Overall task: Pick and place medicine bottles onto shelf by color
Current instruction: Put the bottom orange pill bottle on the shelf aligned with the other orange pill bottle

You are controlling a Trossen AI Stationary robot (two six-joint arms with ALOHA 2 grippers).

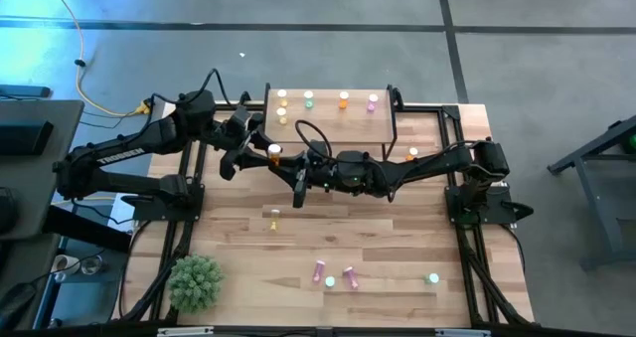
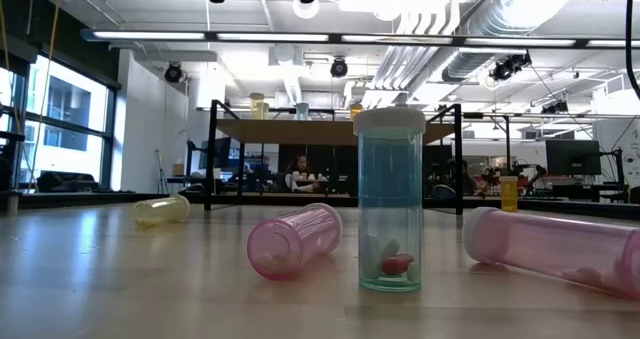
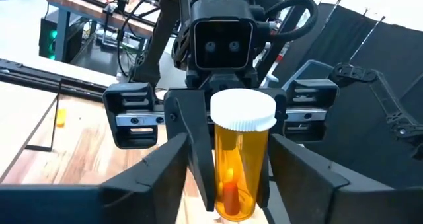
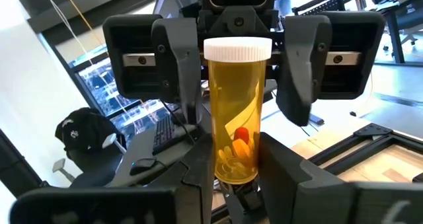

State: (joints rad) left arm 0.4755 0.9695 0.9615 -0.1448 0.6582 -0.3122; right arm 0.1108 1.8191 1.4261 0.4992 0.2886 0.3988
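An orange medicine bottle [image 1: 274, 151] with a white cap stands upright in the air in front of the shelf [image 1: 328, 128]. My right gripper [image 4: 238, 184] is shut on it. My left gripper [image 3: 241, 191] faces it from the table's left, open, one finger on each side of the bottle's upper half with small gaps. On the shelf stand two yellow bottles [image 1: 282, 108], a green one [image 1: 308, 99], an orange one [image 1: 344, 99] and a pink one [image 1: 373, 102]. My right gripper pinches the lower half of the orange bottle's body [image 4: 221, 161] between its two fingers. The fingers [image 4: 188, 178] come about level from the table's right. The bottle stands upright with its cap up, lifted clear of the table and the shelf.
On the table lie a yellow bottle [image 1: 273, 216] and two pink bottles [image 1: 319, 272] [image 1: 350, 276]. A green bottle [image 1: 432, 277] stands near the front right, and an orange bottle [image 1: 413, 154] stands beside the shelf. A small green plant [image 1: 195, 282] sits at the front left.
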